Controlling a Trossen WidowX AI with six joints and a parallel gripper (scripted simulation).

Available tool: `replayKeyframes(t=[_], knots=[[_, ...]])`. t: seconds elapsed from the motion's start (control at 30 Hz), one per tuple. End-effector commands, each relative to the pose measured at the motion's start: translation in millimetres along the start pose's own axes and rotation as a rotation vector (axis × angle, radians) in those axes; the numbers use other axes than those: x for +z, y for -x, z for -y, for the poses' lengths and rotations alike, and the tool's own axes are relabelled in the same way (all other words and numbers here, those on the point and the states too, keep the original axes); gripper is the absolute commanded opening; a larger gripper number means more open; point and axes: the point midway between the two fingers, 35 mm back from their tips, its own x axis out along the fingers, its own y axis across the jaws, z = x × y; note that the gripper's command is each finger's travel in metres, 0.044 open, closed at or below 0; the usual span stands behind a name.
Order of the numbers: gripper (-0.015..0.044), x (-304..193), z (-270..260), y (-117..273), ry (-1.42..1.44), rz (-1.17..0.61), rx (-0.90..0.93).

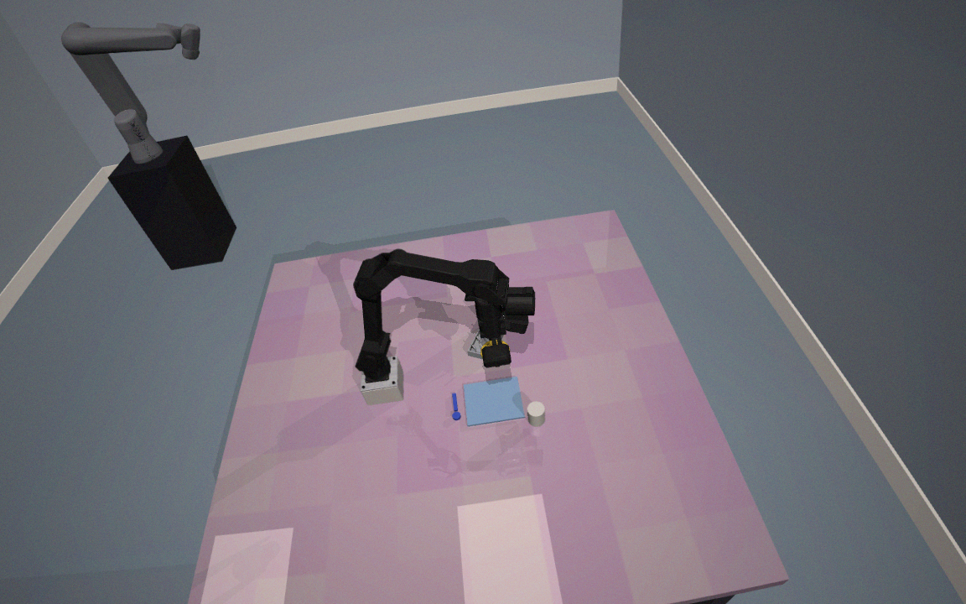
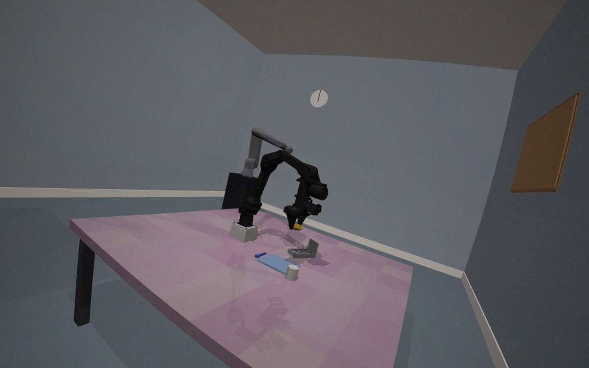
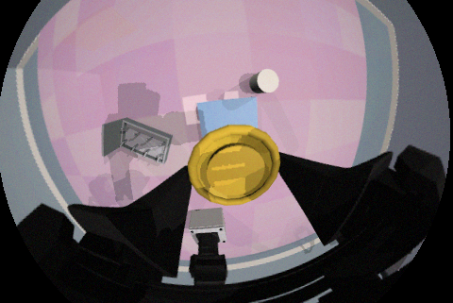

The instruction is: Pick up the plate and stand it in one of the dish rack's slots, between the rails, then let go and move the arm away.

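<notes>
The yellow round plate (image 1: 485, 345) (image 2: 298, 227) (image 3: 245, 171) is held high above the table, roughly flat, its inner face toward the wrist camera. My gripper (image 1: 496, 352) (image 2: 295, 226) (image 3: 233, 163) is shut on it, with one finger at each side of its rim. The grey dish rack (image 1: 475, 347) (image 2: 302, 254) (image 3: 165, 148) stands on the table with thin rails inside and a taller panel at one end. In the wrist view it lies left of the plate and below its level. In the top view the gripper hides part of the rack.
A blue board (image 1: 492, 402) (image 2: 277, 263) (image 3: 228, 113) lies near the rack. A white cup (image 1: 536, 413) (image 2: 292, 273) (image 3: 268, 81) stands by one corner of the board, and a blue spoon (image 1: 454, 405) (image 2: 260, 254) lies along its other side. A grey arm (image 1: 115, 90) (image 2: 254, 148) stands beyond the table.
</notes>
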Motion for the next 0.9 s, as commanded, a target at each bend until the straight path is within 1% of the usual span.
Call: replayKeyframes(t=[0.0, 0.23, 0.33, 0.67, 0.87], knots=[[0.0000, -8, -31, 4, -0.088, 0.002, 0.002], [0.0000, -35, -94, 3, -0.327, -0.001, 0.007], [0.0000, -47, -112, 2, -0.406, -0.003, 0.008], [0.0000, -47, -114, 0, -0.409, 0.000, 0.015], [0.0000, -29, -119, -22, -0.370, 0.035, 0.103]])
